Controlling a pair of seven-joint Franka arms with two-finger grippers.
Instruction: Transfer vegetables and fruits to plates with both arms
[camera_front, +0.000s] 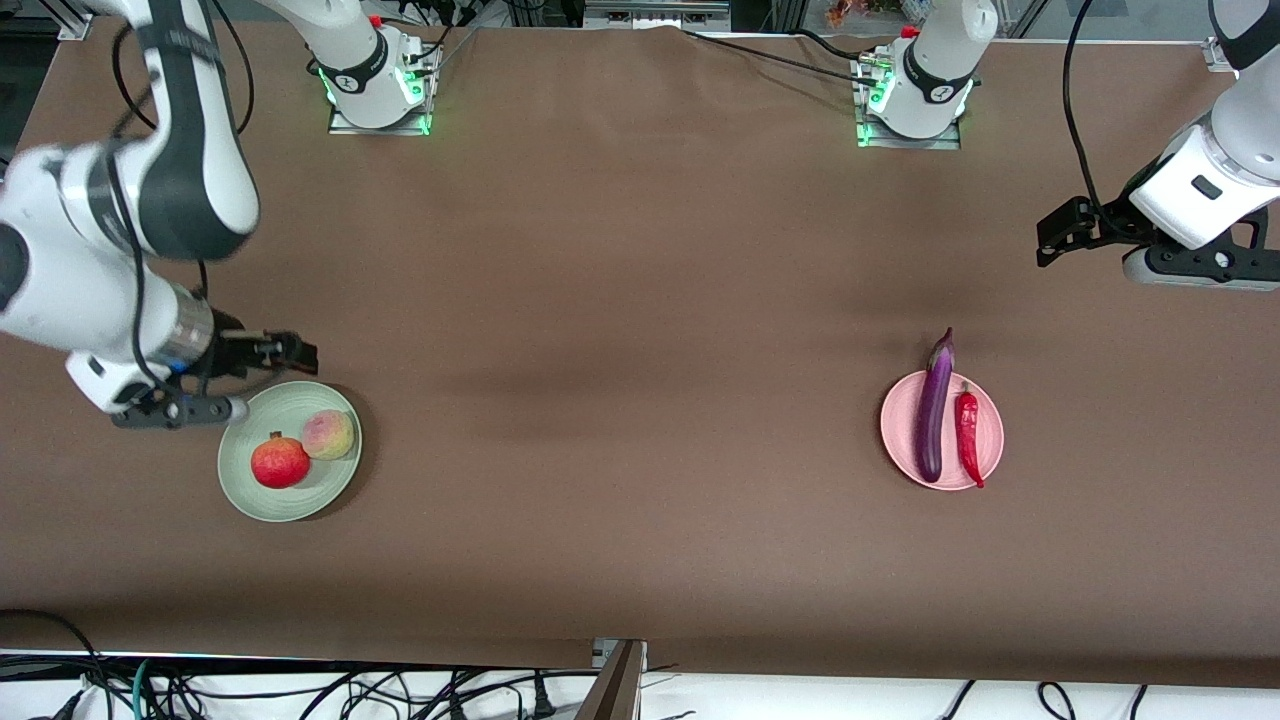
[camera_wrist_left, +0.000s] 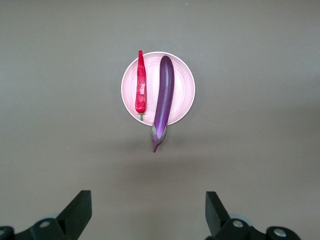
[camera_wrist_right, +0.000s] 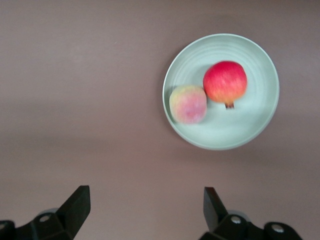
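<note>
**Both arms raised, produce on plates**

Right gripper (camera_front: 300, 352) spread wide, empty, up over the table by the mint plate (camera_front: 245, 478) rim. Pomegranate (camera_front: 280, 462) and peach (camera_front: 329, 435) on it, touching. Left gripper (camera_front: 1050, 240) spread wide, empty, high over the left arm's end. Eggplant (camera_front: 934, 408) and chili (camera_front: 968, 433) side by side on pink plate (camera_front: 990, 450), eggplant stem overhanging the rim.

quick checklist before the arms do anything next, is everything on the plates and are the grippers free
1. Eggplant on pink plate: ok, stem end overhangs the rim.
2. Chili pepper on the pink plate: ok.
3. Pomegranate and peach on green plate: ok.
4. Left gripper open, holding nothing: ok.
5. Right gripper open, holding nothing: ok.
6. Produce loose on the table: none seen, ok.
</note>
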